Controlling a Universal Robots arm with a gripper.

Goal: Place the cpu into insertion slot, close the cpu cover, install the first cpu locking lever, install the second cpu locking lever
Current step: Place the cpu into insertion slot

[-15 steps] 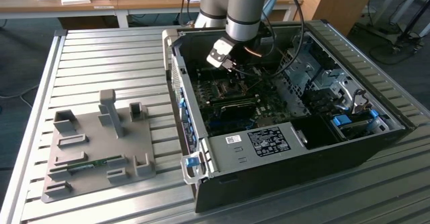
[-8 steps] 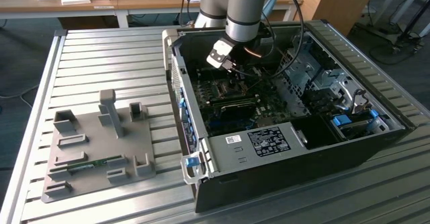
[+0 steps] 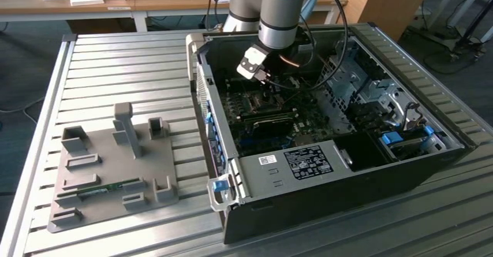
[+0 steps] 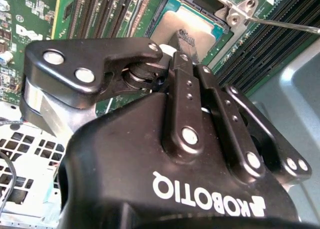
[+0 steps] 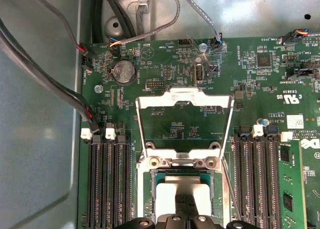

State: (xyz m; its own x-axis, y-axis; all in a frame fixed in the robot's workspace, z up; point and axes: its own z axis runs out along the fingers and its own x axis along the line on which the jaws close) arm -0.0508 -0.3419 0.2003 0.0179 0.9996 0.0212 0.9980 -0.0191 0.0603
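Note:
The cpu [image 5: 170, 194] lies flat in the insertion slot [image 5: 148, 189] on the green motherboard, its pale top showing; in the second wrist view the cpu [image 4: 200, 21] sits just past the fingertips. The cpu cover [image 5: 185, 96], a silvery frame with an open centre, stands swung back on its hinge, away from the slot. My gripper [image 5: 185, 204] hovers over the middle of the cpu with its fingers together and nothing between them; it also shows as the gripper [image 4: 184, 39] and, inside the case, the gripper [image 3: 258, 72]. A thin locking lever [image 4: 285, 23] sticks out beside the slot.
The open computer case [image 3: 331, 170] lies on a slatted metal table. Memory slots [image 5: 107, 184] flank the socket, and cables [image 5: 50, 84] run along the case wall. A grey fixture plate [image 3: 115, 170] holding a memory stick [image 3: 100, 190] sits at the exterior view's left.

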